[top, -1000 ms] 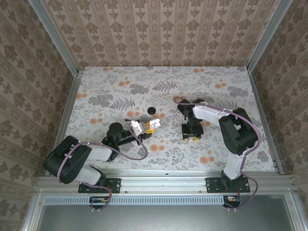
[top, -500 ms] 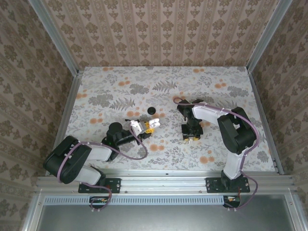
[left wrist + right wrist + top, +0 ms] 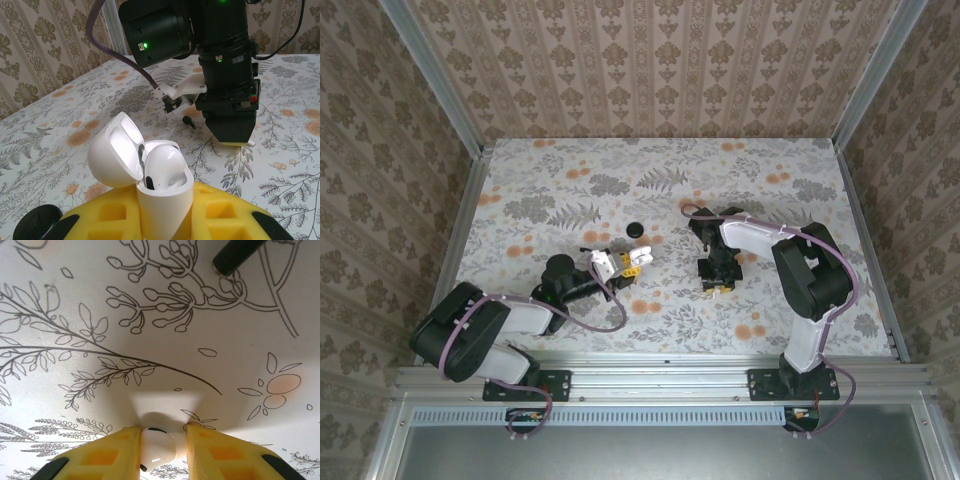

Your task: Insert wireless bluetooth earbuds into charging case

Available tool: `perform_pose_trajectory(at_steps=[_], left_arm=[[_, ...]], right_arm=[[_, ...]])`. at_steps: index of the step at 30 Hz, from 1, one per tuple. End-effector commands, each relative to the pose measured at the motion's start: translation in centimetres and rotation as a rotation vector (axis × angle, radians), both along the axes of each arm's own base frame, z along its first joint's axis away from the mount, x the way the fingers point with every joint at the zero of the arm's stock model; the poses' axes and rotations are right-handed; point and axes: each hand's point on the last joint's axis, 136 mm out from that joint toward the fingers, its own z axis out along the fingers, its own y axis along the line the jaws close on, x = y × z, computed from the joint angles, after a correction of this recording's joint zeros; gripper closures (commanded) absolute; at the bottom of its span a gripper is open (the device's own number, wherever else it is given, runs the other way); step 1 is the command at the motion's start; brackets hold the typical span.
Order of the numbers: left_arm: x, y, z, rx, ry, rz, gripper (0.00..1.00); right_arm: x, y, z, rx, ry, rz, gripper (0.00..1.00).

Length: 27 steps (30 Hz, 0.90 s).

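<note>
Floral-patterned table (image 3: 570,180), enclosed by wallpapered walls (image 3: 650,60), with two arms mounted at its near edge. The step in hand is judged to be the pick-up of an earbud (image 3: 159,442) from the table by the right gripper (image 3: 719,284), while the charging case (image 3: 162,192) is presented, lid open, by the left gripper (image 3: 618,264). The next move is judged to call for a clean lift, a transfer leftward to the case, and alignment of the earbud with a free socket; a slip of the small glossy piece is the likely hazard.

The left arm (image 3: 480,330) is laid low and stretched toward the table's centre. Its yellow pads (image 3: 105,220) are clamped on the lower body of the case, which is held upright with the lid (image 3: 115,155) hinged back. The right arm (image 3: 810,280) is folded over and pointed steeply down, with its gripper at the surface, well apart from the case. Its pads are closed against both sides of the earbud, which rests on the table and appears white in the right wrist view. An earbud is already seated in the case.
</note>
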Motion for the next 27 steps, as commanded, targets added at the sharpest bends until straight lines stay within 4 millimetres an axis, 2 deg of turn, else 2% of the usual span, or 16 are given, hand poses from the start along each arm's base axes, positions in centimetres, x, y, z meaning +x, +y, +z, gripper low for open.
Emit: perform_pose_trajectory(at_steps=[1,14,22,27], left_arm=[[-0.2,0.1,0.1,-0.002,0.006,-0.012,1.00],[-0.2,0.0,-0.2,0.004,0.007,-0.013,1.00],[-0.9,-0.7,-0.7,-0.016,-0.004,-0.057,1.00],[-1.7,-1.5,-0.9,-0.021,0.004,-0.103,1.00]], right_arm=[[-0.1,-0.2,-0.1,-0.008,-0.024,-0.006,0.72],[0.5,-0.2,1.2,0.037,-0.139,-0.047,0.73],[2.6,1.0,2.0,0.169,-0.379,-0.110,0.73],[4.2,2.7,3.4,0.262,-0.526,-0.107,0.72]])
